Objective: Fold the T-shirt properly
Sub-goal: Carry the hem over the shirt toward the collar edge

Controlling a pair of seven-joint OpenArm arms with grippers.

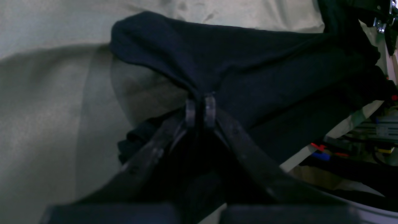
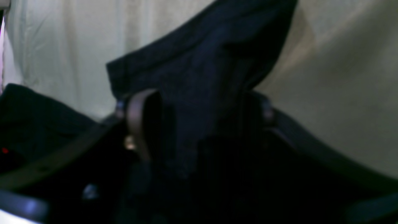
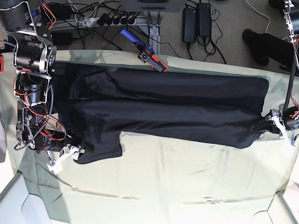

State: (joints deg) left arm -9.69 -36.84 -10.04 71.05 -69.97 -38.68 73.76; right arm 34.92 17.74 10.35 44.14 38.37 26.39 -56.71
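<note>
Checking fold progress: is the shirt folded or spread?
Partly folded: the shirt lies as a long band across the cloth, one sleeve sticking out.

The left gripper (image 1: 200,110) has its jaws pinched on a bunched fold of the black T-shirt (image 1: 248,71).

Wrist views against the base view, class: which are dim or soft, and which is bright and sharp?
Left wrist: dim, the left gripper dark against the T-shirt. Right wrist: darkest and blurred, the right gripper barely readable. Base: bright and sharp, the table cloth evenly lit.
</note>
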